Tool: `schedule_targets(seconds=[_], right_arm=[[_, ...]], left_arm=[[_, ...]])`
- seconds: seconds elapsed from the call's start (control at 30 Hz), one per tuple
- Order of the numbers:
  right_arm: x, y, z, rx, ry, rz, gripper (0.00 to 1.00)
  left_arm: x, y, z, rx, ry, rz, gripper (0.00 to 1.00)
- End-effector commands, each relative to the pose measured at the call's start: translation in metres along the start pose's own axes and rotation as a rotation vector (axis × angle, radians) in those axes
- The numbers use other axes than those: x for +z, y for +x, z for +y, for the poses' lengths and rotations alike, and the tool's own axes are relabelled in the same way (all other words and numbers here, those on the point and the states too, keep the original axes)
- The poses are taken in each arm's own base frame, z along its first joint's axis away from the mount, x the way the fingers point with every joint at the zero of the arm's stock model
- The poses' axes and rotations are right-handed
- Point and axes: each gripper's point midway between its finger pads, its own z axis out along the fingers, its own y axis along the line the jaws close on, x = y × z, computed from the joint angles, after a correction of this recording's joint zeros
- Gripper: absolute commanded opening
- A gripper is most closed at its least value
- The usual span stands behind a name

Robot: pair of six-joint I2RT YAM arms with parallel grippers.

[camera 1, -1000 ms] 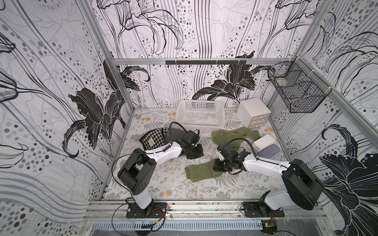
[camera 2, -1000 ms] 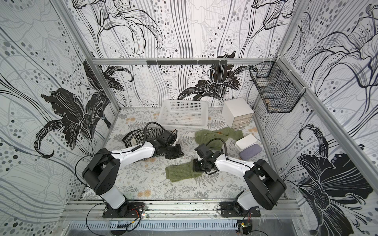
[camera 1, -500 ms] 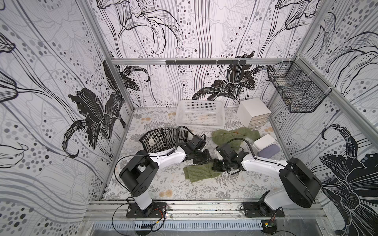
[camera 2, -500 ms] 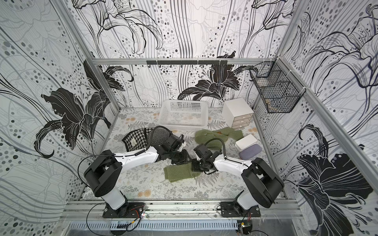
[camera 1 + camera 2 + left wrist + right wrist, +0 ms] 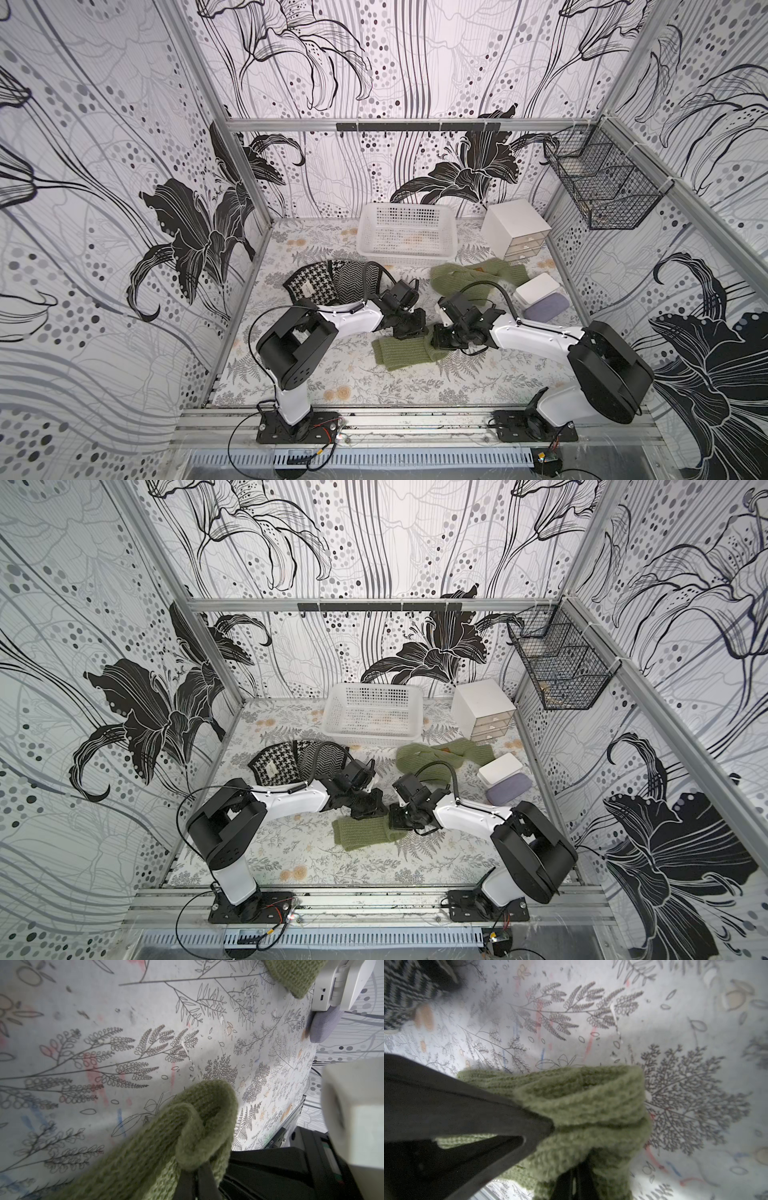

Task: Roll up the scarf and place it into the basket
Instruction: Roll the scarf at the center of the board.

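At the tips of my left gripper (image 5: pixel 197 1169), the fingers (image 5: pixel 204 1186) are clamped on a folded-over edge of the green scarf (image 5: pixel 207 1109). My right gripper (image 5: pixel 577 1169) pinches the same knit from the opposite side, its tips nearly together. In both top views the two grippers meet over the scarf's near end, which lies on the table (image 5: pixel 332 374). The basket (image 5: pixel 406 254) stands at the back, well apart, with more green knit just before it.

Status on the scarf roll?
Left claw, right claw shut on green scarf, one fold in. Basket behind, without scarf. Patterned scarves lie apart.
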Motion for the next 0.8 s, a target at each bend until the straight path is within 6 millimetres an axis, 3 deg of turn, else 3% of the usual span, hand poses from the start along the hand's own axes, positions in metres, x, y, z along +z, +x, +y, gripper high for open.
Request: schedule_targets(seconds=[0.0,0.1,0.2,0.47,0.7,0.73,0.77], right_arm=[[-0.019,-0.001,-0.005,-0.01,0.051,-0.033,0.24],[-0.034,-0.002,-0.013,-0.001,0.079,-0.056,0.41],[-0.039,-0.003,-0.021,0.013,0.084,-0.06,0.48],[-0.012,0.006,-0.018,0.029,0.018,0.029,0.56],[0.018,0.023,-0.013,0.073,-0.09,0.099,0.52],[0.022,0.024,-0.01,0.081,-0.118,0.108,0.46],[0.024,0.026,-0.01,0.088,-0.121,0.115,0.33]], left_arm=[[0.005,0.007,0.011,0.006,-0.024,0.014,0.0],[0.006,0.011,0.016,0.01,-0.036,0.024,0.0],[0.007,0.013,0.02,0.011,-0.041,0.031,0.0],[0.014,0.017,0.031,0.009,-0.066,0.051,0.0],[0.016,0.019,0.043,-0.005,-0.08,0.055,0.0],[0.017,0.02,0.045,-0.007,-0.082,0.059,0.0],[0.017,0.019,0.045,-0.004,-0.081,0.058,0.0]])
